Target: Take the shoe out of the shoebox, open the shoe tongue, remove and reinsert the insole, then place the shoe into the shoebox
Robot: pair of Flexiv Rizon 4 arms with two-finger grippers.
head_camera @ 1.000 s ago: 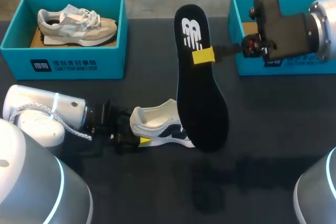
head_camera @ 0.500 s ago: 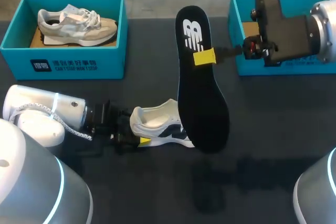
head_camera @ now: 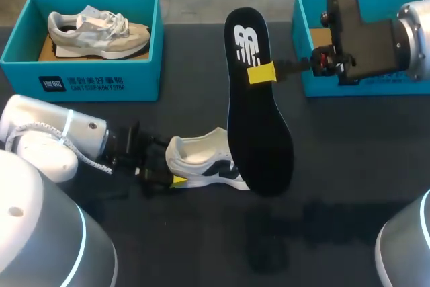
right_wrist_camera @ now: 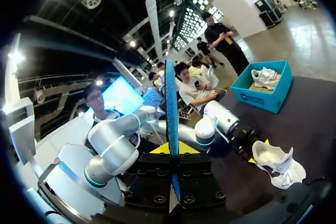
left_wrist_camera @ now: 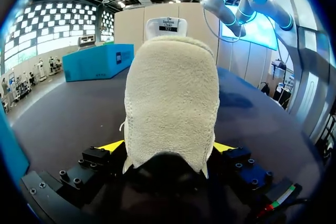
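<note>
Standing on its sole on the black tabletop (head_camera: 336, 166), the white sneaker with a navy side mark (head_camera: 200, 162) points its heel toward the left arm, and the left gripper (head_camera: 176, 181) is clamped on that heel. In the left wrist view the cream terry heel lining (left_wrist_camera: 171, 103) fills the space between the two yellow tips, which press on it from both sides. The long black foam insole with white print (head_camera: 257, 105) is out of the shoe and held in the air above the table, printed heel end up (its broad toe end hides the sneaker's toe from the head camera). The right gripper (head_camera: 262, 73) is closed on its edge just below the print; the right wrist view shows the insole (right_wrist_camera: 171, 119) edge-on between the fingers. Behind the right arm sits an open teal cardboard shoebox (head_camera: 306, 38). A second teal shoebox (head_camera: 80, 78) at the far left holds a beige and grey sneaker (head_camera: 97, 31).
</note>
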